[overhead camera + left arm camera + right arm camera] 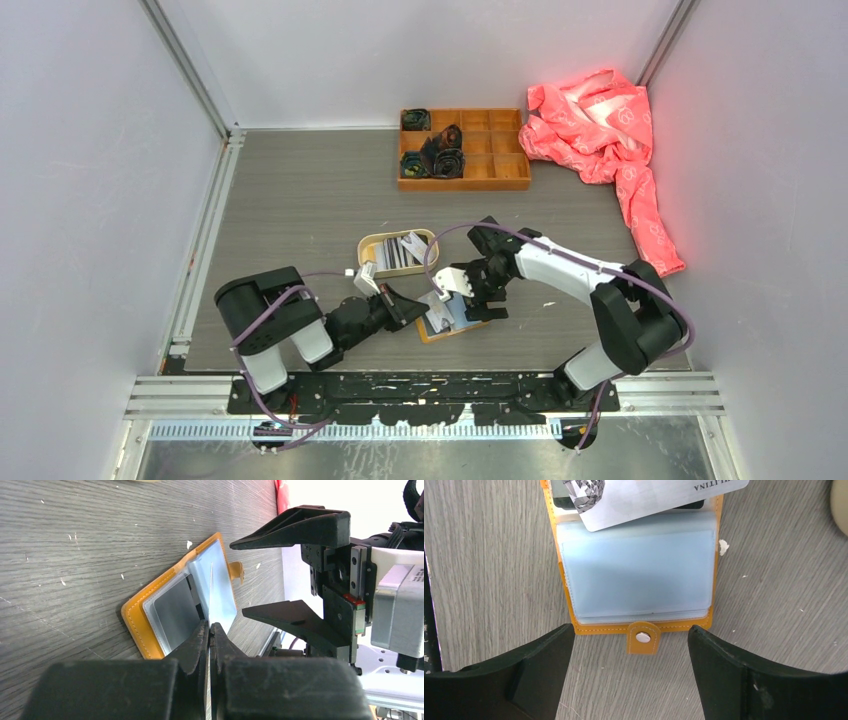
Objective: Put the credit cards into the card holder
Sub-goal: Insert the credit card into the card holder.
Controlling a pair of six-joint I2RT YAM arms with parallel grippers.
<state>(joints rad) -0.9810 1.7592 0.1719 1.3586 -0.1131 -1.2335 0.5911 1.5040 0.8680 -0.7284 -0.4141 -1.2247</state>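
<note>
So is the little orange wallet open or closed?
Open. The card holder lies spread on the table, clear pockets showing, snap tab unfastened.

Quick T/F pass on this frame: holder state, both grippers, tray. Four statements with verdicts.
1. The card holder lies open on the table. True.
2. The right gripper is clamped on the holder's snap tab. False: its jaws stand wide open on either side of the tab and grip nothing.
3. The left gripper is shut on a white card, which overlaps the far end of the holder. True.
4. The oval tray has been emptied. False: it holds several cards.
</note>
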